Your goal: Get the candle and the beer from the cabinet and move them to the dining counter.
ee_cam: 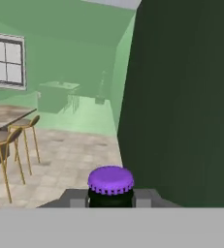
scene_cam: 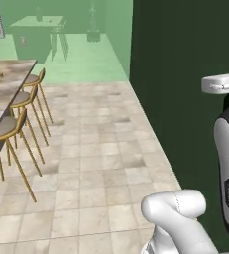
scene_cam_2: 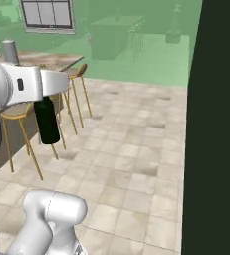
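Observation:
The beer [scene_cam_2: 48, 123], a dark bottle, hangs upright in the air beside the stools, and my gripper [scene_cam_2: 45, 98] is shut on its neck. In the hand view its purple cap [ee_cam: 110, 179] sits between my two dark fingertips [ee_cam: 77, 198], with the gripper [ee_cam: 110, 198] closed around the glass below it. The dining counter [scene_cam: 7, 82], with its marbled brown top, lies ahead to the left, apart from the bottle; it is also in the right base view [scene_cam_2: 61, 60]. A tiny tan speck [scene_cam: 0, 75] rests on that top, too small to tell whether it is the candle. The cabinet is out of view.
Yellow-legged stools [scene_cam: 9, 130] line the counter's near side [scene_cam_2: 18, 115]. A tall dark green wall [scene_cam: 185, 44] stands close on the right. Open tiled floor [scene_cam: 96, 149] runs ahead toward a shiny green wall that mirrors the room. A grey cylinder [scene_cam_2: 9, 51] stands on the counter.

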